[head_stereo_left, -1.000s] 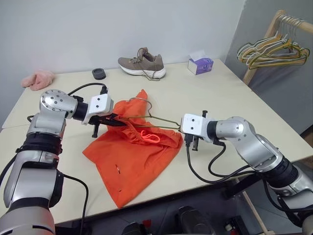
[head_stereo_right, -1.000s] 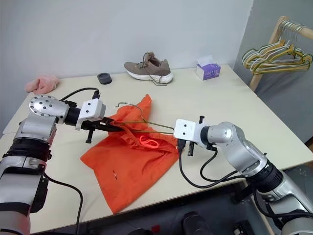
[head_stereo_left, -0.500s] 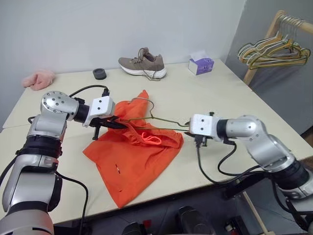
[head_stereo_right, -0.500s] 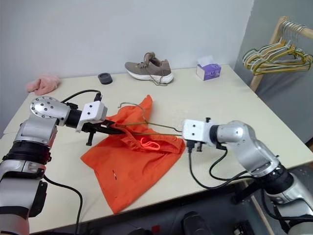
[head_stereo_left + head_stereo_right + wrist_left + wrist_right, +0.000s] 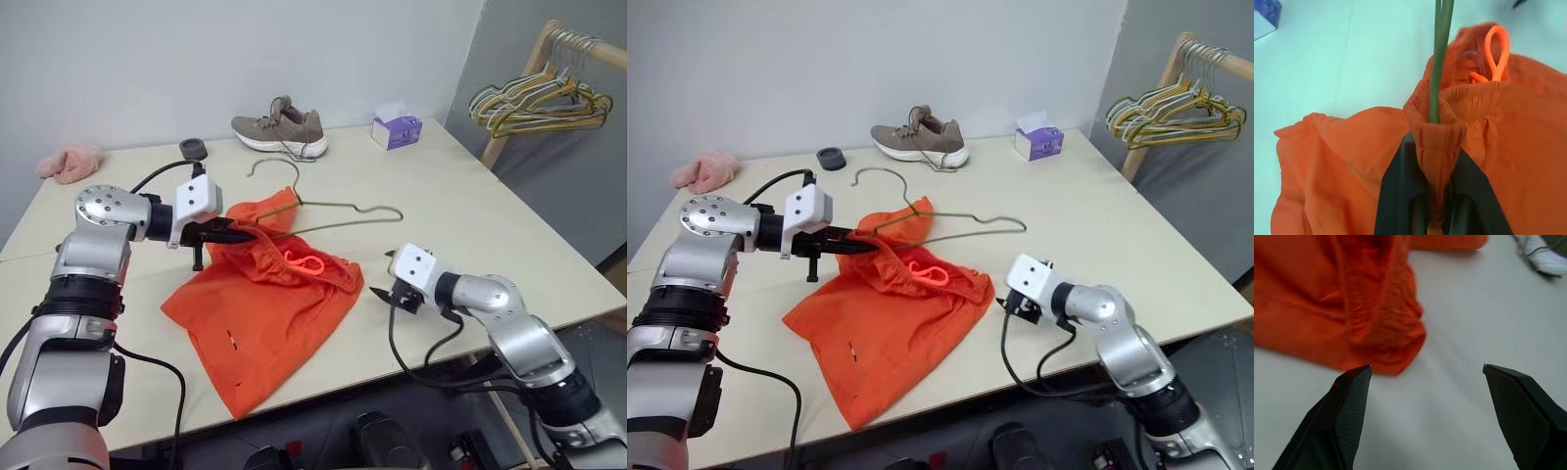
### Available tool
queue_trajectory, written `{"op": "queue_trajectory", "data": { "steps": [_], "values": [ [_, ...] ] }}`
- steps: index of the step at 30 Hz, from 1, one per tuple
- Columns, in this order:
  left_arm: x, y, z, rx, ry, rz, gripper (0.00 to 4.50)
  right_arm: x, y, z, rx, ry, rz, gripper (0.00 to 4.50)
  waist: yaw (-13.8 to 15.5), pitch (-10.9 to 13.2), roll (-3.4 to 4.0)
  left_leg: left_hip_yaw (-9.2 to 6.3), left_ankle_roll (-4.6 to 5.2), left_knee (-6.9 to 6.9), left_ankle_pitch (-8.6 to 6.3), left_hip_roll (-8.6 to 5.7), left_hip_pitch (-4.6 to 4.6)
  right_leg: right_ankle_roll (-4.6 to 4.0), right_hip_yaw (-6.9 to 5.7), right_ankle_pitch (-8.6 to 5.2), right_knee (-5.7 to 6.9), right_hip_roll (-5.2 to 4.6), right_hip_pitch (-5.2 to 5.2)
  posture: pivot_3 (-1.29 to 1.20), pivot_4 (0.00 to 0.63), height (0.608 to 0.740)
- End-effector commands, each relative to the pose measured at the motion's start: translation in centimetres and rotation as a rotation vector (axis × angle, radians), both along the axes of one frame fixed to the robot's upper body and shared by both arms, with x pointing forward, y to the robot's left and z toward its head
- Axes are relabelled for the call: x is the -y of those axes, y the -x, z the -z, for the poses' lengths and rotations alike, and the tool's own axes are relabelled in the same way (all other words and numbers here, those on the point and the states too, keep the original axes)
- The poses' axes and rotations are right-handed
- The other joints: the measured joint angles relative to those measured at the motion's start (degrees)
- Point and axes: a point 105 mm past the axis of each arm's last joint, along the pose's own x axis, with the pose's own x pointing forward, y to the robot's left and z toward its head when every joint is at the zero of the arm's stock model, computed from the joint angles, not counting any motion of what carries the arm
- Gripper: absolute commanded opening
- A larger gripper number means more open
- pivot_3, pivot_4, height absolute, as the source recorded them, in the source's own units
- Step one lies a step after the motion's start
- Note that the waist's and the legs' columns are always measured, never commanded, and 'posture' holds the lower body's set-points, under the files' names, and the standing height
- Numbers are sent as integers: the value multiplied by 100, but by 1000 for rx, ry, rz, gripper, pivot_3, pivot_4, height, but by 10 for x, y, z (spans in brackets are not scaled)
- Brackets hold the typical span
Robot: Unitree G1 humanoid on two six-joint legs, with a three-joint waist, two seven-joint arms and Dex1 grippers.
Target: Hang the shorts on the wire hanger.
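Left gripper [image 5: 1430, 196] jaws pinch the limp shorts [image 5: 265, 304] waistband with the stiff wire hanger [image 5: 338, 208]; right gripper [image 5: 1435, 406] jaws spread beside the shorts.

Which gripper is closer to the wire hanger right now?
Left. The left gripper is shut on the shorts waistband with the wire hanger running through it. The right gripper is open, low beside the shorts, apart from the hanger.

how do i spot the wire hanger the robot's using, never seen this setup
Start at the beige table and find the orange shorts spread near its front edge. The wire hanger rises from their bunched waistband beside the left gripper, its hook pointing toward the shoe. It is one thin bare olive-grey wire, unlike the bunched yellow and green hangers on the wooden rack.
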Motion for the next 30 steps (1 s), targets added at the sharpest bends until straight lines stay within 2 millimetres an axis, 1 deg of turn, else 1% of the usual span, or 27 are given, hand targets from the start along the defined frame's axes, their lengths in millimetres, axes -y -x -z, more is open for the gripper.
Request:
{"op": "queue_trajectory", "data": {
  "steps": [1,5,9,17,20,23,27,30],
  "values": [
    [-1,1,-22,72,32,-7,0,-19,-11,0,53,-4,4,3856,-6,0,0,-4,0,0,0,-1,-1,0,1,0,1,-1,0,-254,28,740],
    [-2,0,-23,77,27,-14,0,-34,-6,13,1,3,-67,3856,16,-1,0,-11,0,1,0,-11,-4,2,-1,-2,1,-3,1,-243,26,740],
    [-3,0,-23,82,24,-19,0,-40,-5,18,-14,3,-77,3856,15,-2,0,-18,-1,2,0,-9,-3,2,-3,-2,5,-5,1,-243,26,740],
    [-5,1,-20,83,14,-25,0,-43,7,13,-110,-73,-77,3856,17,-3,-1,-23,-1,2,0,-8,-3,2,-5,-2,7,-8,2,-236,28,740],
    [-6,1,-19,82,15,-26,0,-43,2,14,-108,-80,-33,3856,19,-3,-2,-25,-1,2,0,-9,-3,2,-7,-2,6,-9,2,-234,28,740],
    [-7,1,-19,82,11,-29,0,-50,0,20,-111,-80,-24,3856,20,-4,-4,-25,-1,2,0,-10,-3,3,-8,-2,6,-9,2,-234,29,740],
    [-9,1,-19,85,6,-34,0,-60,1,32,-110,-51,-33,3856,17,-4,-3,-28,-1,2,0,-9,-3,2,-8,-2,7,-10,2,-227,29,740],
    [-9,1,-19,86,4,-35,0,-61,-8,33,-64,-70,26,3856,18,-5,-4,-28,-1,2,0,-9,-3,2,-8,-2,7,-10,2,-226,30,740]
  ]
}}
